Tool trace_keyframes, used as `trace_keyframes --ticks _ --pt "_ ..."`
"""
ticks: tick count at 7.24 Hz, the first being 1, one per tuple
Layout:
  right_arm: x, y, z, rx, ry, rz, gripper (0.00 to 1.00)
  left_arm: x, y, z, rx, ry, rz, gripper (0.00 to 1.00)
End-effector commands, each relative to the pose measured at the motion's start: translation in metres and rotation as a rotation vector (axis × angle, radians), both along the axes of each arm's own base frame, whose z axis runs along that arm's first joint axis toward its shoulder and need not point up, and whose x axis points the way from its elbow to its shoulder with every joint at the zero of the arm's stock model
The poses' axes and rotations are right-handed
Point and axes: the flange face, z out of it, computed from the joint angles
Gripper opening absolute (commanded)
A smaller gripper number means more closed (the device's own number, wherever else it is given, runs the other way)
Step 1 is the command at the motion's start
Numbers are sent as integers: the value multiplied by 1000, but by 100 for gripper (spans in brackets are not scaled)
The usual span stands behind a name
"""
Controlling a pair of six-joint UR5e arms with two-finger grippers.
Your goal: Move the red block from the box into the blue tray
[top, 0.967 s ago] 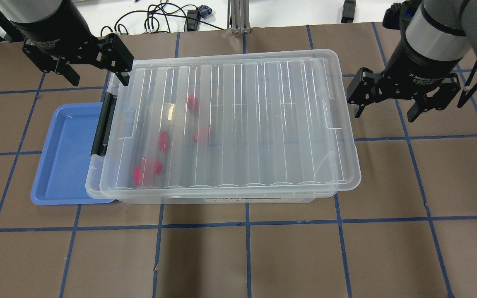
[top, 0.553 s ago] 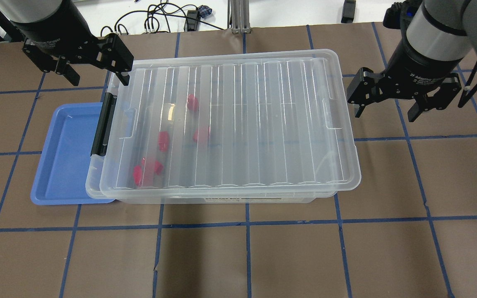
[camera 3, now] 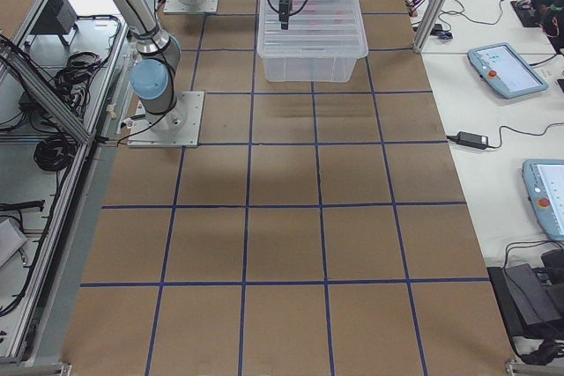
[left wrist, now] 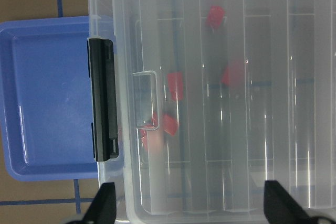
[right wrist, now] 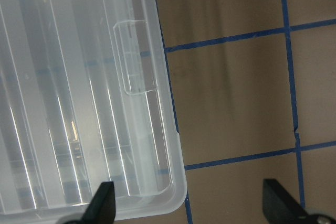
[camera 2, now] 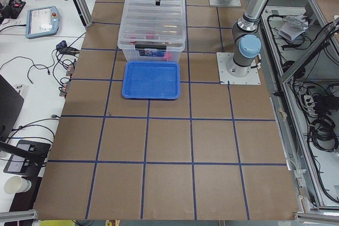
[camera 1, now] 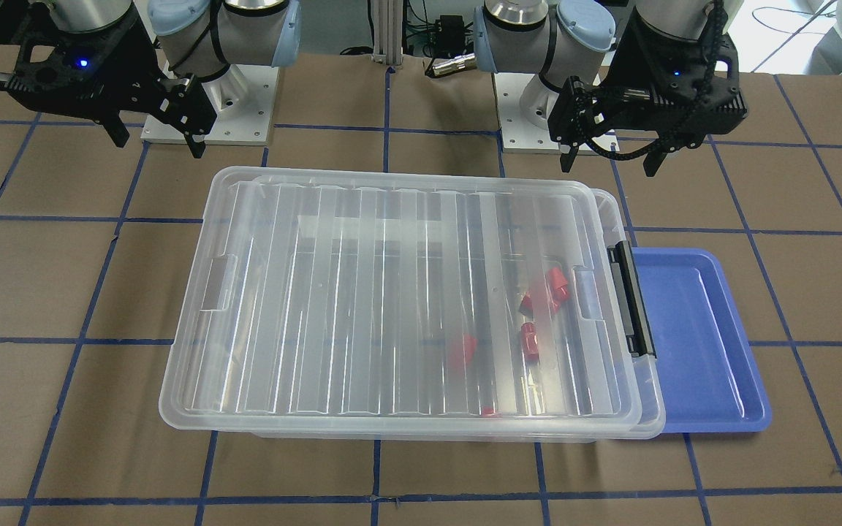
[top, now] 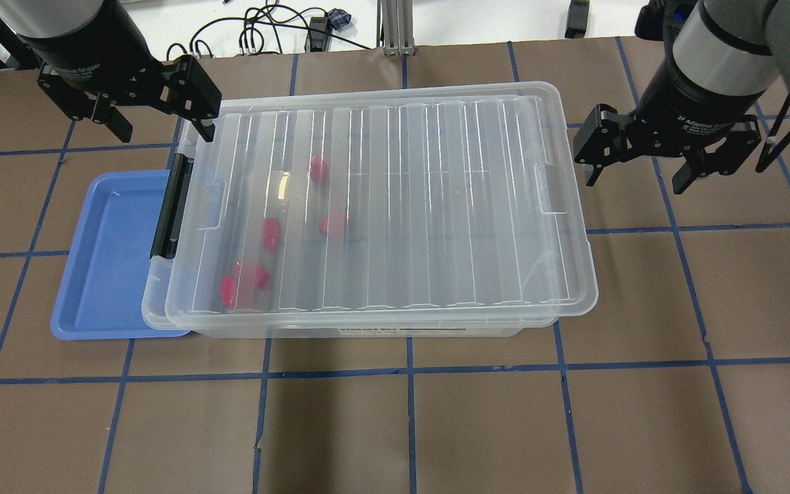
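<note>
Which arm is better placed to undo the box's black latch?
Probably the left: the left gripper, open, hangs by the box's latch, near the blue tray; the right gripper is at the opposite end.

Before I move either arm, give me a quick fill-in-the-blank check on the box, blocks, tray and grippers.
1. The lid is ___ the box.
2. The red blocks lie at the box end that has the black ___.
3. The tray holds ___ blocks.
4. The left gripper and right gripper are both ___.

Missing words: on; latch; no; open.
</note>
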Motion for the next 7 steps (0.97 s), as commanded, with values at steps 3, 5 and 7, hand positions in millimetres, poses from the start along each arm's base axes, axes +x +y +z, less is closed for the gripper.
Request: trace_keyframes --ticks 3,5,7 --pt "-4 -13 -65 109 -7 -7 100 0 0 0 0 1 0 100" --pt "-6 -43 -98 108 2 -10 100 0 0 0 0 1 0 100" --pt "-5 -68 -121 69 -1 -8 100 0 0 0 0 1 0 100"
